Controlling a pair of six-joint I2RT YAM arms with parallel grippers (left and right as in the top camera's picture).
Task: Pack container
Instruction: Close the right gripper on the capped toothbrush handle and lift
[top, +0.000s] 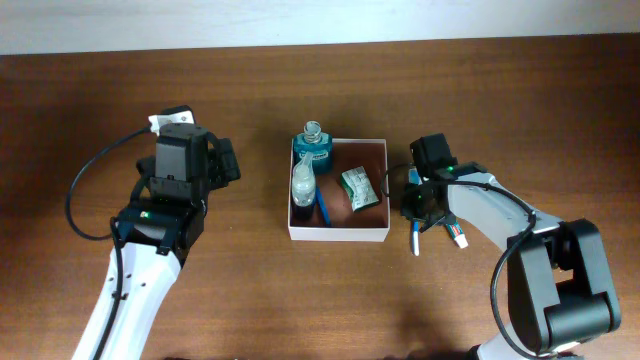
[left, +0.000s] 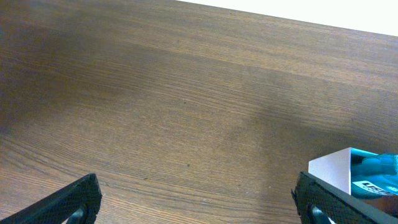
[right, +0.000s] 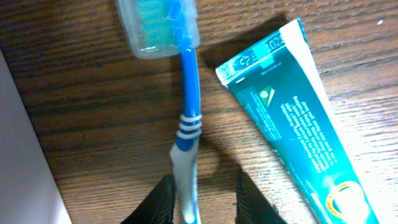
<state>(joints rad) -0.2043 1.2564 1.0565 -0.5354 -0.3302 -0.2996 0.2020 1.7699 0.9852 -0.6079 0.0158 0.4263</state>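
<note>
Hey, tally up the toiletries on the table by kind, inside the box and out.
Bottles: 2
Green packet: 1
Blue stick, kind unclear: 1
Toothbrush: 1
Toothpaste tube: 1
Total: 6

The left side of the square white-walled container is blocked by two small bottles; bare reddish-brown floor is left at its two right corners.
</note>
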